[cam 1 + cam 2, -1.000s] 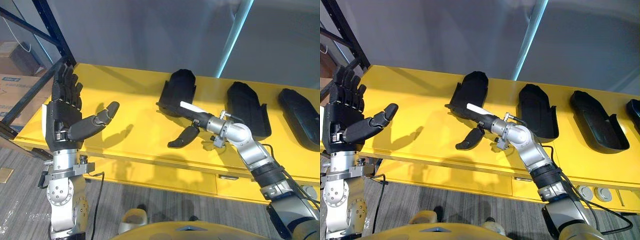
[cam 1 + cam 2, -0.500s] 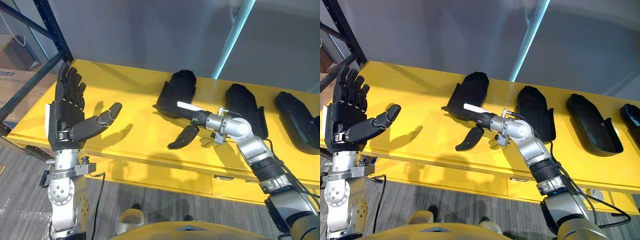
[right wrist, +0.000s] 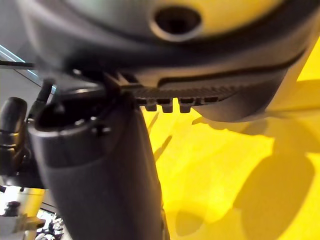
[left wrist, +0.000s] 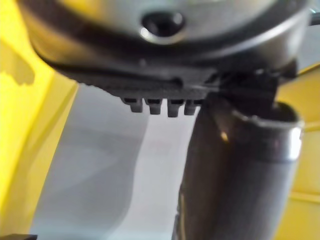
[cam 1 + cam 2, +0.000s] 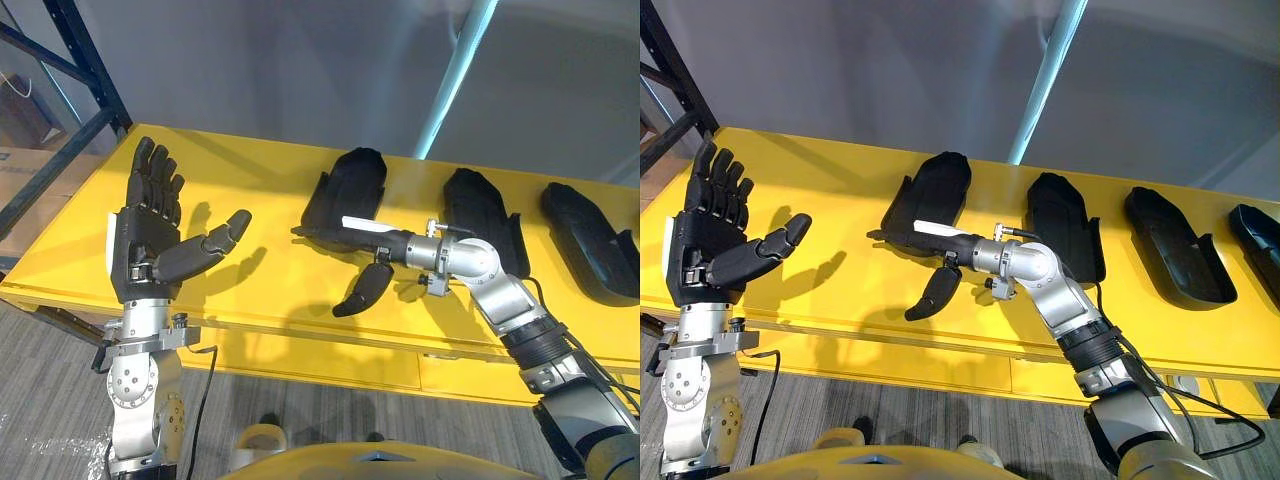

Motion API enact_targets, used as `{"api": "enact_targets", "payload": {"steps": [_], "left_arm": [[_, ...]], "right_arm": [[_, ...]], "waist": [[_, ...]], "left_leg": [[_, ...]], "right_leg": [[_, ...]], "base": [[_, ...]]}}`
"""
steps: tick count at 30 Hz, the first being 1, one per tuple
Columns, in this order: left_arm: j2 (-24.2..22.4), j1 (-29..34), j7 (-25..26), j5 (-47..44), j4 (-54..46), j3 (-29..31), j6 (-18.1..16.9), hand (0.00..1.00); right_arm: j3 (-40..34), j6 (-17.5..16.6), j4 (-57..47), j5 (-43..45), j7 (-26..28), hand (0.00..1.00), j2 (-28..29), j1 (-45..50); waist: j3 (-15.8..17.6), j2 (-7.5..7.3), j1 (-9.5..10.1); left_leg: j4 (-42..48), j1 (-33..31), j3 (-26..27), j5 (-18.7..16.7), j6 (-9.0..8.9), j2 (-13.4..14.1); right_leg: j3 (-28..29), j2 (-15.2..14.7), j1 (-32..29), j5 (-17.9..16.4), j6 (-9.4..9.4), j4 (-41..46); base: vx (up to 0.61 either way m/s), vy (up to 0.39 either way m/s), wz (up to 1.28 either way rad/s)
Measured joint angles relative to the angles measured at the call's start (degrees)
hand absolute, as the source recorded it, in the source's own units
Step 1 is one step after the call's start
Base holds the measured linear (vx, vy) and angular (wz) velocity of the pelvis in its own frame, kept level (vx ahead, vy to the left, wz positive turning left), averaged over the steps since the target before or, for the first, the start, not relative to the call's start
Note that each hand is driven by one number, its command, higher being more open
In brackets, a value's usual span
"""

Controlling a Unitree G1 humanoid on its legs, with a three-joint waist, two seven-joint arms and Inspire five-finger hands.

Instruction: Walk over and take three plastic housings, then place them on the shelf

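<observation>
The left robot hand point(image 5: 145, 245) is raised over the near edge of the yellow counter point(image 5: 260, 165). Its palm faces sideways, its fingers are straight and spread, and it holds nothing. The dark shelf frame point(image 5: 85, 60) stands at its 11 o'clock.

At 3 o'clock from that hand lies the first housing point(image 5: 352, 180), flat on the counter and running from 6 to 12 o'clock. This looks like the step in hand: the first pick.

The right robot hand point(image 5: 388, 240) is at the housing's 6 o'clock end. It lies flat and edge-on, fingers stretched out straight, with the thumb point(image 5: 928, 295) hanging away toward the counter's front. So the hand is open and has not closed on anything. Dark fingers against dark plastic make it impossible to tell whether the tips are touching the shell.

To do this well:
- The fingers should probably slide along the low near lip or one raised side wall.
- The thumb then needs to come up against the opposite face, so the wall is pinched rather than the whole shell pushed toward 12 o'clock.
- The plastic is likely smooth and light, so closing before lifting, and lifting straight up, ought to keep it from skidding.

Further toward 3 o'clock, the second housing point(image 5: 482, 210), third housing point(image 5: 590, 235) and fourth housing point(image 5: 1255, 235) sit untouched in a row. The free left robot hand could take the next one.
</observation>
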Motion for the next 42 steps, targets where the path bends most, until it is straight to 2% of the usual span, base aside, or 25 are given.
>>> {"api": "enact_targets", "payload": {"steps": [7,13,18,21,24,28,31,37,40,42], "left_arm": [[0.2,0.0,0.0,-0.1,0.0,-0.1,0.0,1.00],[0.2,0.0,0.0,0.0,0.0,-0.5,0.0,1.00],[0.2,0.0,-0.1,-0.1,0.0,-0.5,0.0,1.00],[0.2,0.0,0.0,-0.1,0.0,-0.3,0.0,1.00],[0.2,0.0,0.1,-0.3,0.0,-0.4,0.0,1.00],[0.2,0.0,0.0,-0.4,0.1,-0.4,0.0,1.00],[0.2,0.0,-0.3,-0.8,0.1,-0.3,0.0,1.00],[0.2,0.0,-2.8,-2.9,0.2,-0.3,0.0,1.00],[0.1,0.0,-4.3,-4.6,0.0,-0.1,0.0,1.00],[0.1,0.0,-5.4,-5.5,-0.7,0.9,0.0,1.00]], "right_arm": [[0.9,2.1,-5.1,0.0,3.6,1.00,-2.6,1.6],[1.8,3.0,-6.7,0.0,4.2,1.00,-2.9,2.5],[2.0,2.1,-6.7,-0.2,2.6,1.00,-3.4,2.8],[2.1,-0.3,-6.7,-0.5,-1.4,1.00,-5.0,3.6],[1.5,-3.4,-6.9,-1.9,-7.7,1.00,-5.8,3.6],[-4.9,-9.5,-10.0,-3.9,-19.8,1.00,-5.8,3.5],[-8.7,-11.9,-13.1,-2.8,-24.8,1.00,-5.7,2.1],[-19.8,-10.4,-22.1,10.7,-29.5,1.00,-0.8,2.0],[-26.2,-9.1,-22.4,13.8,-32.0,1.00,1.5,3.4],[-32.9,-7.9,-23.0,14.8,-35.8,1.00,3.4,8.9]], "waist": [[-0.6,0.55,-0.15],[-1.2,1.49,-0.38],[-1.3,1.60,-0.53],[-1.4,1.50,-0.21],[-1.4,1.46,-0.42],[-1.4,1.45,-0.64],[-1.4,1.45,-0.83],[-1.4,1.47,-2.15],[-1.5,1.53,-2.58],[-1.6,1.46,-3.35]], "left_leg": [[0.0,0.1,0.3,-0.5,-0.07,-0.1],[-0.8,0.8,1.0,-0.4,0.00,0.1],[-0.9,0.9,1.5,-0.3,-0.02,0.2],[-0.9,0.9,2.1,-0.3,-0.06,0.2],[-0.9,0.9,2.6,-0.1,-0.38,0.2],[-0.7,1.2,3.6,-0.2,-0.33,0.2],[-0.6,1.7,4.4,-0.6,-0.35,0.2],[0.9,1.8,5.5,-1.3,-0.12,0.3],[1.8,1.8,6.2,-2.1,-0.30,0.3],[2.0,1.8,6.4,-2.6,0.15,0.3]], "right_leg": [[0.5,0.0,0.0,0.0,0.03,0.0],[1.1,0.1,-0.1,0.0,0.03,-0.1],[1.5,0.2,-0.2,0.0,0.04,-0.1],[2.3,0.2,-0.7,0.0,0.05,-0.1],[2.7,0.2,-1.0,0.1,0.16,-0.1],[3.9,0.2,-1.2,0.3,0.56,-0.1],[4.7,0.2,-1.2,0.3,0.57,-0.2],[5.7,0.2,-1.2,0.4,0.58,-0.1],[6.7,0.2,-1.1,0.4,0.58,-0.1],[7.0,0.2,-1.1,0.3,0.60,-0.1]], "base": [[-0.01,0.001,-0.02],[-0.02,-0.002,-0.07],[-0.01,0.000,-0.03],[0.00,0.011,-0.08],[0.00,0.007,-0.10],[-0.01,0.014,-0.12],[-0.02,0.011,-0.13],[-0.01,0.012,-0.10],[-0.02,0.016,-0.13],[-0.01,0.011,-0.05]]}}
